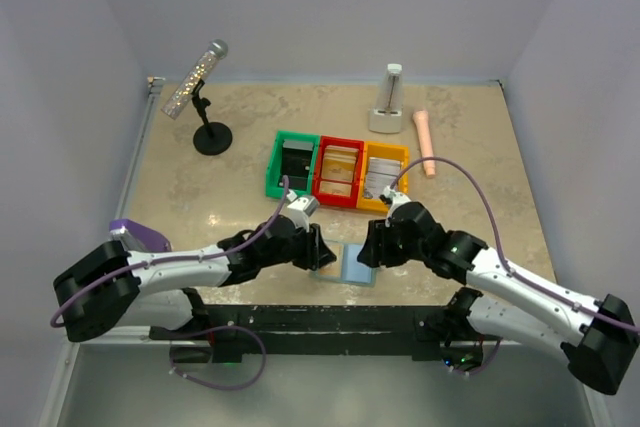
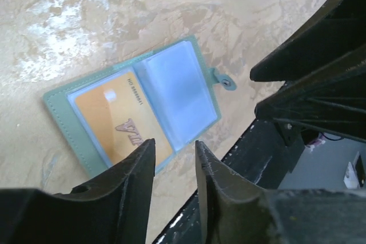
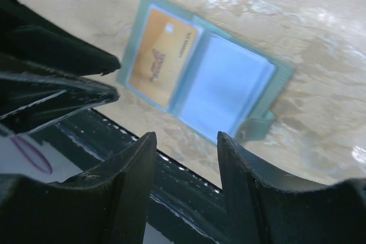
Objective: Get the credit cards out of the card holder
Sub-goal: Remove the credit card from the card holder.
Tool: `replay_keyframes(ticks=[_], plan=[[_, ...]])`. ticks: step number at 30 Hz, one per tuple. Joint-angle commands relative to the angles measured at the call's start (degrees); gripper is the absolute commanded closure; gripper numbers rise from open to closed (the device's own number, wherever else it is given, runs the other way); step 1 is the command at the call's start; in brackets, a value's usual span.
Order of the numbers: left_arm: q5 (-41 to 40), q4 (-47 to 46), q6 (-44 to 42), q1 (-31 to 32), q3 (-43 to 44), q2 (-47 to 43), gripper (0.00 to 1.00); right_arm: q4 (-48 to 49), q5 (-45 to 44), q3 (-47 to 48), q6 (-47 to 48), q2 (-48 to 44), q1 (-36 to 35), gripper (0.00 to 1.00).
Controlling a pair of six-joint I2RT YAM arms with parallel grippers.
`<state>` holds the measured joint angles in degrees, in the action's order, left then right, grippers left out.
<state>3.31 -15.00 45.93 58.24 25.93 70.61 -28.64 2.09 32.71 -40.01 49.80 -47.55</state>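
Observation:
The card holder (image 1: pixel 352 264) lies open and flat on the table near the front edge, grey-green rim, two pale blue clear-pocket panels. In the left wrist view (image 2: pixel 177 92) and the right wrist view (image 3: pixel 229 90) one panel holds an orange credit card (image 2: pixel 123 121) (image 3: pixel 163 55); the other panel looks pale blue with no card that I can make out. My left gripper (image 1: pixel 322 252) (image 2: pixel 174 143) is open and empty over the left side of the holder. My right gripper (image 1: pixel 368 247) (image 3: pixel 184 135) is open and empty over its right side.
Green (image 1: pixel 293 164), red (image 1: pixel 338 171) and yellow (image 1: pixel 383 175) bins stand in a row behind the holder. A microphone on a stand (image 1: pixel 200 87), a white device (image 1: pixel 388 107) and a pink object (image 1: pixel 425 142) are further back. The black base rail (image 1: pixel 320 322) runs just in front.

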Motion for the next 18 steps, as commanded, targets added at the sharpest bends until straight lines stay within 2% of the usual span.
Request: replay_keyframes(ticks=[1, 2, 5, 9, 18], plan=[[-3.0, -2.0, 0.9, -0.3, -2.6, 0.6, 0.65, 17.7, 11.2, -4.0, 1.9, 3.7, 0.1, 0.49], [-4.6, -1.7, 1.2, -0.3, -3.0, 0.8, 0.68, 19.5, 13.4, -3.5, 1.6, 5.6, 0.1, 0.50], [-5.7, -1.2, 1.6, -0.3, -3.6, 2.1, 0.74, 16.9, 15.9, -0.1, 2.7, 10.5, 0.2, 0.54], [-5.7, -2.0, 2.1, -0.3, -4.3, 3.4, 0.80, 23.4, 17.2, -1.9, 0.3, 13.6, 0.2, 0.57], [-4.9, -3.1, 1.6, -0.2, -4.9, 1.5, 0.83, 28.3, 15.8, -3.4, -2.5, 20.2, 0.9, 0.56]])
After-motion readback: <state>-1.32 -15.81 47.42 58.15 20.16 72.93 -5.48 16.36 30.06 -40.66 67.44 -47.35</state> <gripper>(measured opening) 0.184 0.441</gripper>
